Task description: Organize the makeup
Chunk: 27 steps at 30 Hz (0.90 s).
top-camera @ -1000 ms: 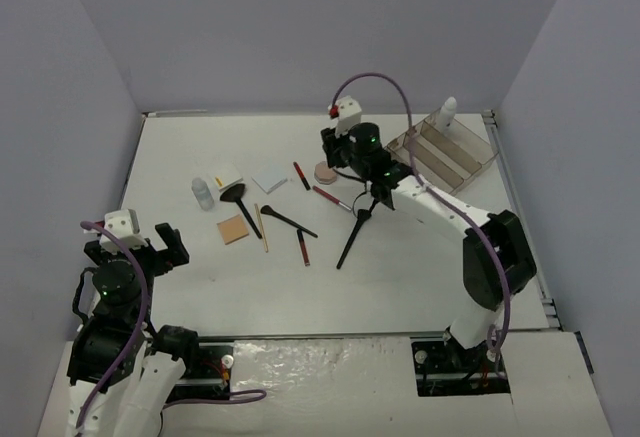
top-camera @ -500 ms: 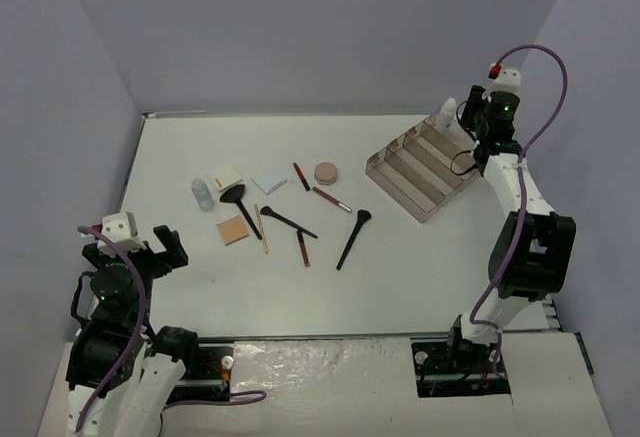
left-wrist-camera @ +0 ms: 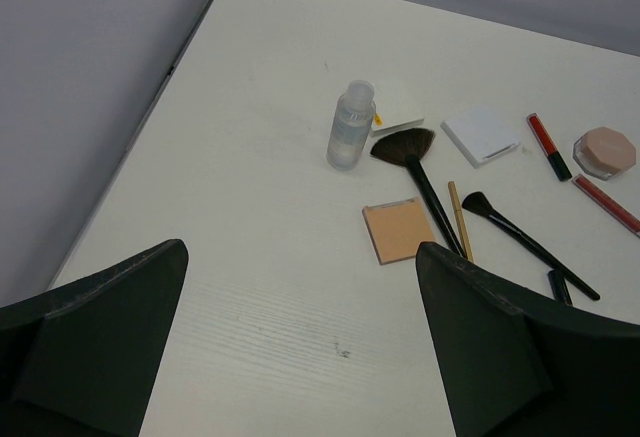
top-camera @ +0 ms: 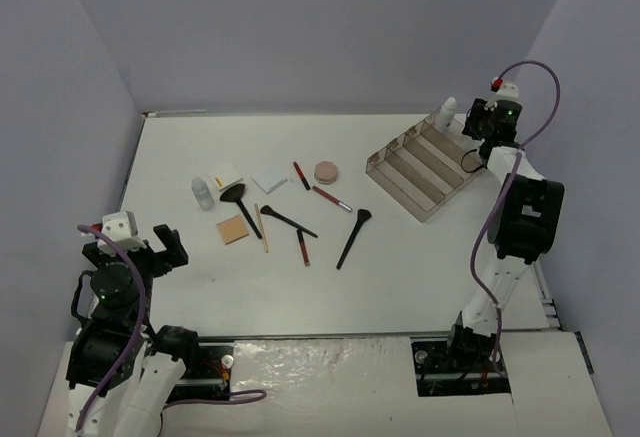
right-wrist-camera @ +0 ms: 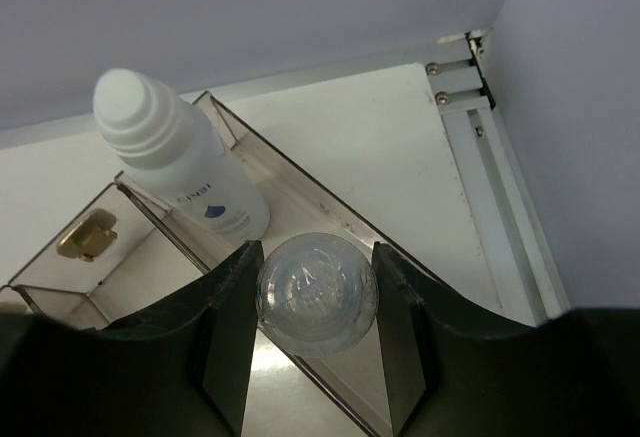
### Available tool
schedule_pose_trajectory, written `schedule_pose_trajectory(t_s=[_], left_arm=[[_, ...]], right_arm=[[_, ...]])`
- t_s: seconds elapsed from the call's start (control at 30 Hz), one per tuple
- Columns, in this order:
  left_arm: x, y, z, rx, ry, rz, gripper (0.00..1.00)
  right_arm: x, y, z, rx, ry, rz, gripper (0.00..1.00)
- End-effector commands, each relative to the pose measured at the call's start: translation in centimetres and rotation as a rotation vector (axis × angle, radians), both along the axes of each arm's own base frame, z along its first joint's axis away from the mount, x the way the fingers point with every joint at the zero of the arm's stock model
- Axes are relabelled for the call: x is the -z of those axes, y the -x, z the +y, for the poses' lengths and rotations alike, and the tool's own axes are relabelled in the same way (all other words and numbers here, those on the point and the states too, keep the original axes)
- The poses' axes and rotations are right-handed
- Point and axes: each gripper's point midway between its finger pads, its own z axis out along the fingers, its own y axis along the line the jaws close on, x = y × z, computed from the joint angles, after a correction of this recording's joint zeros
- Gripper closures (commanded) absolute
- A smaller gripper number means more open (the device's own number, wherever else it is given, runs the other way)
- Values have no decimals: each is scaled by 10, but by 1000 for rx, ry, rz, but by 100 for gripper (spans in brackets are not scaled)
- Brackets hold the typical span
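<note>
My right gripper (right-wrist-camera: pixel 315 259) is shut on a small clear bottle (right-wrist-camera: pixel 318 295), seen end-on, above the back compartment of the smoky tray (right-wrist-camera: pixel 300 182). A white-capped bottle (right-wrist-camera: pixel 175 162) stands in that compartment just to its left. From above, the right gripper (top-camera: pixel 472 125) hangs over the tray's (top-camera: pixel 430 172) far corner. The rest of the makeup lies mid-table: a clear bottle (top-camera: pixel 202 193), fan brush (top-camera: pixel 238 204), tan pad (top-camera: pixel 233 229), white pad (top-camera: pixel 269 179), pink compact (top-camera: pixel 326 172), red pencils (top-camera: pixel 301 175) and black brushes (top-camera: pixel 352 237). My left gripper (left-wrist-camera: pixel 300 337) is open over bare table.
A small gold fitting sits on the end wall of a neighbouring tray compartment. The table's metal edge rail (right-wrist-camera: pixel 490 187) and the right wall run close behind the tray. A white pad (top-camera: pixel 227 178) and a wooden pencil (top-camera: pixel 262 227) lie among the makeup.
My right arm has swung from over the middle of the table to the tray's far corner and settled slightly lower there. The left arm has not moved.
</note>
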Motion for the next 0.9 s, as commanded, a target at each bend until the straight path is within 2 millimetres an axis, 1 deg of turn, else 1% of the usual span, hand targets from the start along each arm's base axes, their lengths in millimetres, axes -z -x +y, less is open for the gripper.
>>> schedule_pose_trajectory(t_s=[0.0, 0.23, 0.33, 0.53, 0.7, 0.87], left_arm=[[-14, -11, -2, 1, 4, -35, 3], [-13, -14, -3, 4, 2, -24, 3], [-13, -15, -4, 8, 1, -23, 3], [-13, -15, -4, 11, 1, -23, 3], [-12, -16, -4, 11, 1, -21, 3], [-13, -16, -5, 14, 2, -22, 3]], right_arm=[[-65, -27, 7, -137, 76, -203, 100], [-37, -32, 12, -223, 105, -144, 100], [-30, -32, 13, -235, 115, -134, 100], [-23, -33, 18, -264, 112, -136, 99], [-18, -33, 17, -259, 130, -121, 97], [-7, -32, 15, -250, 155, -86, 91]])
